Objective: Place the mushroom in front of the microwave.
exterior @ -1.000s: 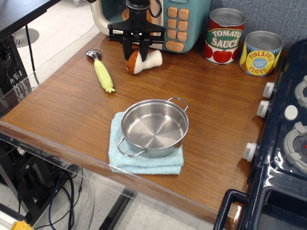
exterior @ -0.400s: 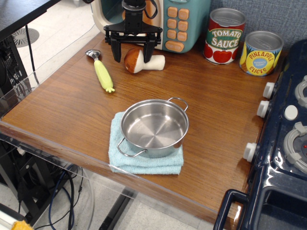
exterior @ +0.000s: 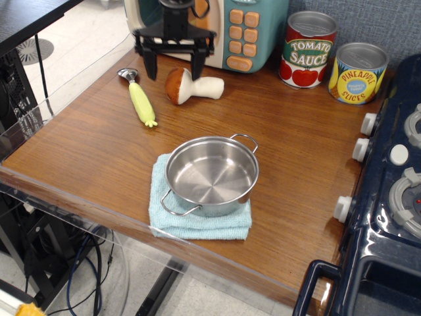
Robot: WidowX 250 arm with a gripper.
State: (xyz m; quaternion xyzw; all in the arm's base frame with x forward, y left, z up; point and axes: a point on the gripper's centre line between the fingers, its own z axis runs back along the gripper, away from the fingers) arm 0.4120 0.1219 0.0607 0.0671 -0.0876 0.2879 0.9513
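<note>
Spread wide and empty, our gripper [exterior: 173, 62] hangs just above the mushroom [exterior: 191, 85]; that toy lies on its side near the counter's back edge, just before the microwave [exterior: 253, 29]; the scoop [exterior: 139, 97] lies beside it toward the left edge; we judge a careless retreat could clip the cap and roll it away.

**Black gripper, spread wide, hanging at the upper left**

The black two-fingered gripper [exterior: 174, 68] is hanging at the top of the view, its jaws spread wide apart and gripping nothing. Both black fingertips [exterior: 150, 71] are pointing straight downward, one to each side of a horizontal black crossbar. The dark wrist column is rising vertically from the middle of that bar and is running out of view at the upper edge.
</note>
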